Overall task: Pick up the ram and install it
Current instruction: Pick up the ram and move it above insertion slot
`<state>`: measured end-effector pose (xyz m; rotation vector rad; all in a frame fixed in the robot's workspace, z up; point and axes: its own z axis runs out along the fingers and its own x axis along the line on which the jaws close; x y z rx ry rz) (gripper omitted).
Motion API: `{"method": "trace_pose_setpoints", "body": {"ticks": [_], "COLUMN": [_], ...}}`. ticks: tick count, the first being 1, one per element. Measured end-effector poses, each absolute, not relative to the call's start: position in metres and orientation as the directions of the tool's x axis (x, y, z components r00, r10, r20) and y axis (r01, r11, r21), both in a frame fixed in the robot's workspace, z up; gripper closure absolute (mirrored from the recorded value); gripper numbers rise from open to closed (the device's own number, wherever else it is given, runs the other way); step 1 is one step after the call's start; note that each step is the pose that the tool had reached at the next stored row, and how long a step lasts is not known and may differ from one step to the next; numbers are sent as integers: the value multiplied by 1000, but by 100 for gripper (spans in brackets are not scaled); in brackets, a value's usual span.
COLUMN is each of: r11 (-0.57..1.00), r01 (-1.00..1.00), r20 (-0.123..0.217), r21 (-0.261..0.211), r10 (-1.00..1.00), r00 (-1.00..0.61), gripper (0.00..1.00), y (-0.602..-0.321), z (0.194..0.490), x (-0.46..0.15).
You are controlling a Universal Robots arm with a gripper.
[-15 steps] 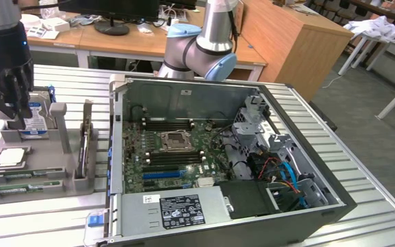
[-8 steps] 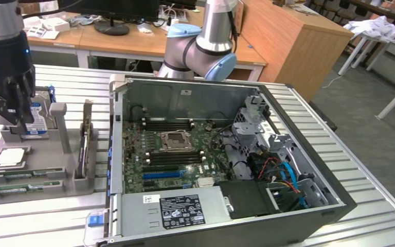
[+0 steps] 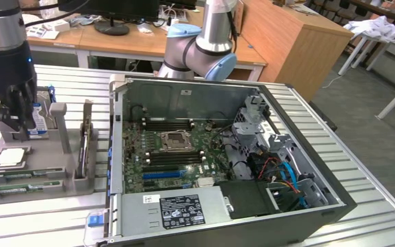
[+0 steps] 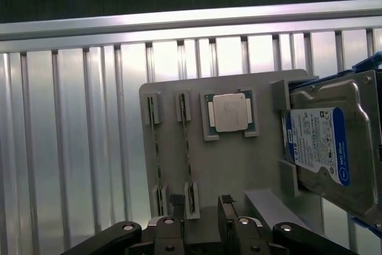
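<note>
Two ram sticks (image 3: 24, 176) (image 3: 14, 189), thin and green, rest in slots along the front of a grey holder (image 3: 47, 180) at the exterior view's left. In the wrist view they appear edge-on as narrow strips (image 4: 156, 147) (image 4: 187, 147). My gripper (image 3: 9, 121) (image 4: 200, 210) hangs above the holder, open, with nothing between its fingers (image 4: 173, 207). It is apart from both sticks. The end of one strip lines up with the gap between the fingers. The open PC case (image 3: 307, 149) holds a motherboard with long black memory slots (image 3: 173, 125) beside the CPU socket (image 3: 177, 139).
On the holder lie a square silver CPU (image 4: 230, 113) and a blue-labelled hard drive (image 4: 322, 147) standing at its back. The case sits at mid-table on ribbed metal (image 3: 33, 221). The arm's base (image 3: 201, 49) rises behind the case.
</note>
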<state>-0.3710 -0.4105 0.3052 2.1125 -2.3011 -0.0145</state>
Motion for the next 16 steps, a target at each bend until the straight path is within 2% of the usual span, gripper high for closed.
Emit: {"method": "trace_pose_setpoints", "body": {"ticks": [16], "r11": [80], "r01": [-997], "r20": [7], "r21": [19], "r10": [-997], "r00": [-80], "gripper": [64], "y": [-411], "z": [276], "x": [-371]}}
